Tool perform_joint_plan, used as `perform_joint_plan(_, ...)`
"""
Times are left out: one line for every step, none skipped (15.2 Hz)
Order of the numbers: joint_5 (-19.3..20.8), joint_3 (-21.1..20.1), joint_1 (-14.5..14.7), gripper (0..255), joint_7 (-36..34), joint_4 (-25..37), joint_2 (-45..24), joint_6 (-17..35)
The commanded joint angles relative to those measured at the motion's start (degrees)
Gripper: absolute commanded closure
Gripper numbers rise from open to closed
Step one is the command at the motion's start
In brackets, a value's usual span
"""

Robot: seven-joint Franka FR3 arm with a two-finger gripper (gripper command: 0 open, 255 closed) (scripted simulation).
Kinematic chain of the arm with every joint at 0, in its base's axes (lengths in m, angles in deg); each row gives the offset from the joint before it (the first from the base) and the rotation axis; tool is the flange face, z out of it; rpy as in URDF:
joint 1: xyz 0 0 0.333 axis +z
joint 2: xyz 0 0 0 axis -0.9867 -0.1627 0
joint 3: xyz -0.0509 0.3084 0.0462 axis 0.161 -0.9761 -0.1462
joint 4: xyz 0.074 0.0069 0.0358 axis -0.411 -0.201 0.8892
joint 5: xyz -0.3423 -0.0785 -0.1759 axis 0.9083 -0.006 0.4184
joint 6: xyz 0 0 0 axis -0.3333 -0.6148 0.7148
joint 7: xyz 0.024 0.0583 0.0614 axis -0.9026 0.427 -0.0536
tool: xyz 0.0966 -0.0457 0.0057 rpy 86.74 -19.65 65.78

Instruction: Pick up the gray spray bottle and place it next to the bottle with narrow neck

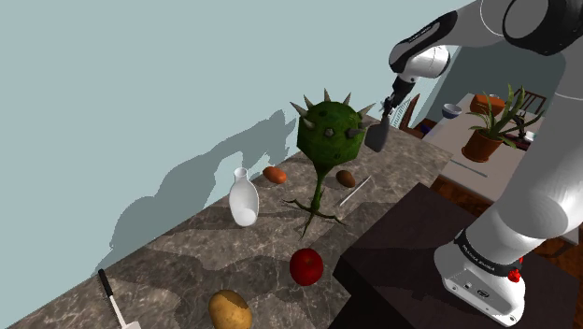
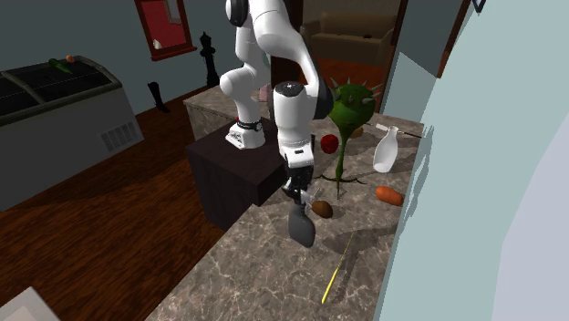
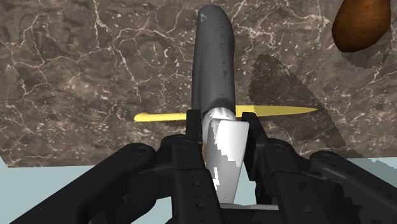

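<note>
The gray spray bottle (image 1: 377, 136) (image 2: 302, 226) (image 3: 213, 63) hangs in the air above the marble counter (image 1: 177, 262), its dark body pointing down and its white head clasped between my fingers. My gripper (image 1: 386, 110) (image 2: 296, 190) (image 3: 222, 130) is shut on that head. The white bottle with the narrow neck (image 1: 243, 201) (image 2: 386, 150) stands upright on the counter near the wall, beyond the green spiky plant (image 1: 329, 131) (image 2: 351, 105), well apart from the gripper.
Below the held bottle lie a thin yellow stick (image 3: 280, 112) (image 2: 337, 274) and a brown oval thing (image 3: 359, 25) (image 2: 322, 209). An orange-red thing (image 1: 275, 174), a red apple (image 1: 306, 266) and a potato (image 1: 230, 310) also sit on the counter. The dark stand (image 1: 402, 262) borders it.
</note>
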Motion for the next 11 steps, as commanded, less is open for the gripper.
perform_joint_plan(0.89,0.37,0.26,255,-0.70,0.58,0.95,-1.39)
perform_joint_plan(1.30,0.54,0.37,255,-1.01,0.79,1.42,-2.01)
perform_joint_plan(1.70,0.69,0.49,255,-1.31,1.02,1.88,-2.64)
perform_joint_plan(2.09,0.83,0.59,255,-1.61,1.26,2.34,-3.26)
perform_joint_plan(2.48,0.97,0.69,255,-1.91,1.52,2.79,-3.90)
perform_joint_plan(2.85,1.09,0.78,255,-2.20,1.79,3.22,-4.53)
perform_joint_plan(3.22,1.21,0.87,255,-2.48,2.07,3.65,-5.17)
perform_joint_plan(3.58,1.32,0.96,255,-2.75,2.37,4.07,-5.82)
perform_joint_plan(3.92,1.43,1.04,255,-3.02,2.68,4.47,-6.47)
perform_joint_plan(4.26,1.53,1.11,255,-3.28,3.00,4.87,-7.13)
perform_joint_plan(4.59,1.62,1.18,255,-3.54,3.33,5.26,-7.78)
